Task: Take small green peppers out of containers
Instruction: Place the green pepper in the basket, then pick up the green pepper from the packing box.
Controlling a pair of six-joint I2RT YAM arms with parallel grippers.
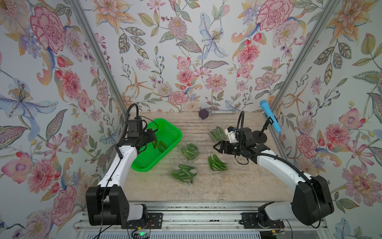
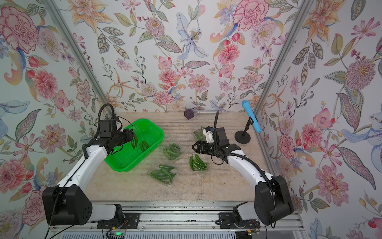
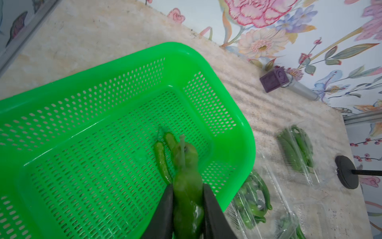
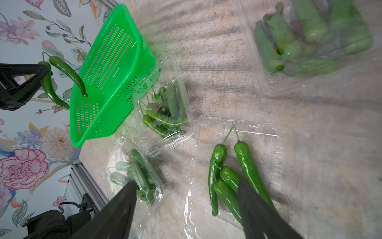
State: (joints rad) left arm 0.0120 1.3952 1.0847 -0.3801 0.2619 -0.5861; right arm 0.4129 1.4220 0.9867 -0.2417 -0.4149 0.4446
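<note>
Unloading step, mid-transfer. Nearest, a clear clamshell container (image 1: 184, 174) packed with small green peppers rests on the counter (image 1: 237, 186). Just beyond it, an opened container (image 4: 258, 128) holds four loose peppers (image 1: 217, 163). The right claw (image 1: 216, 146) hovers above them, jaws spread and empty. Farther left, the left claw (image 3: 187, 189) is clenched on a pair of peppers (image 4: 62, 76), dangling them over the green perforated basket (image 1: 144, 159), where delivered peppers (image 1: 162, 145) already lie. Behind stand a filled middle container (image 1: 190, 151) and a far container (image 1: 217, 133). Next move, as judged: the left claw lets go over the basket, and the right claw descends square across one loose pepper, clear of the thin tray wall.
</note>
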